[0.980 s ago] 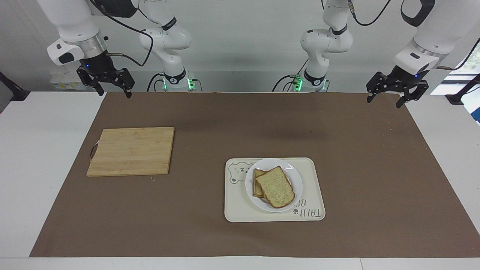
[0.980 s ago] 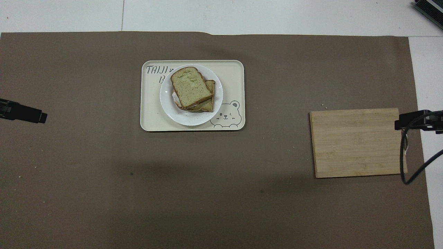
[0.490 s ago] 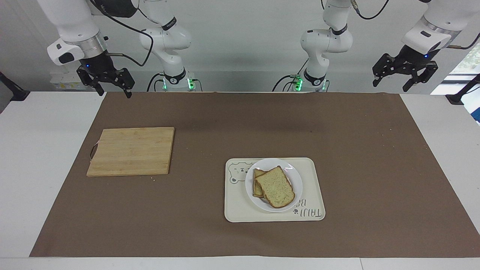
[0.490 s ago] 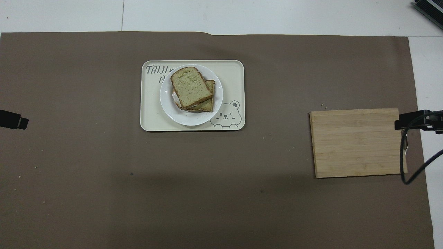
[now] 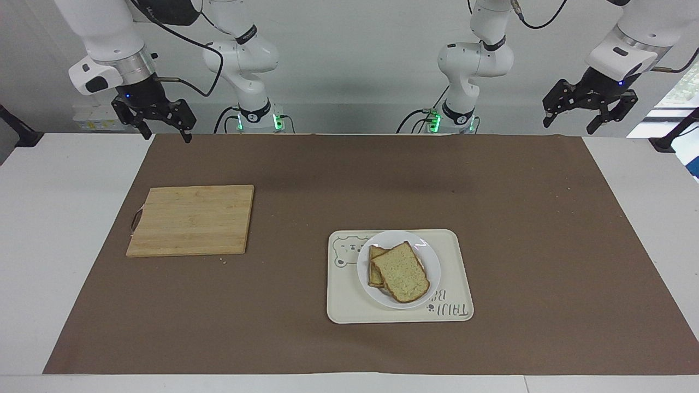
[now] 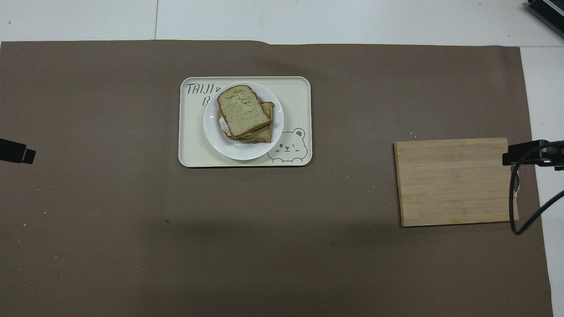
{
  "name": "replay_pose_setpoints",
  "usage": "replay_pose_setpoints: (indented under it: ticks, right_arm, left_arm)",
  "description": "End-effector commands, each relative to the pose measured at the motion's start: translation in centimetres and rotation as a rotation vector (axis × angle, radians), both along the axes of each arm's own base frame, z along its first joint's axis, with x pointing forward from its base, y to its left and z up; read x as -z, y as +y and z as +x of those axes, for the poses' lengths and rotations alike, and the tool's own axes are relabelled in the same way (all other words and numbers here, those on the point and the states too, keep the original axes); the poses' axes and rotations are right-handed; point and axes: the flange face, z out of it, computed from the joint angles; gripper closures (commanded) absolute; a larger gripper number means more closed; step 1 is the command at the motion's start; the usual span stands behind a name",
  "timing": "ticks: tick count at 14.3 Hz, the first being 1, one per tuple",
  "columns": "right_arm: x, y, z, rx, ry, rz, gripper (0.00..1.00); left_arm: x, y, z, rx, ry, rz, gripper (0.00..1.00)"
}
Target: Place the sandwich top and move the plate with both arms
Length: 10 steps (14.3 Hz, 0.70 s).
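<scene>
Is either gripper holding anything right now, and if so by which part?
Nothing is held. The left gripper and right gripper both hang open and empty; the sandwich top lies on the plate.

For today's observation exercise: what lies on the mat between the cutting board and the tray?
Between the cutting board and the tray only bare brown mat with a few crumbs; both views show it.

Even, bright overhead light; both views sharp. Soft broad shadows of my arms on the brown mat.
</scene>
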Motion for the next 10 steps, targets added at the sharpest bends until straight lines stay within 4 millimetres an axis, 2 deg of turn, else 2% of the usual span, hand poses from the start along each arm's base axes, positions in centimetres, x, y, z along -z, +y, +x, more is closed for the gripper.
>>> replay_pose_setpoints:
  ticks: [1,10]
  right_arm:
    - [-0.2,-0.19,-0.61,-0.015,0.009,-0.01,0.0]
    - [-0.2,-0.27,-0.61,-0.014,0.009,-0.009,0.0]
  left_arm:
    - [0.34,1.22,-0.43,-0.027,-0.018,0.018,0.0]
    - [0.8,0.89,-1.1,-0.025,-0.007,0.015,0.0]
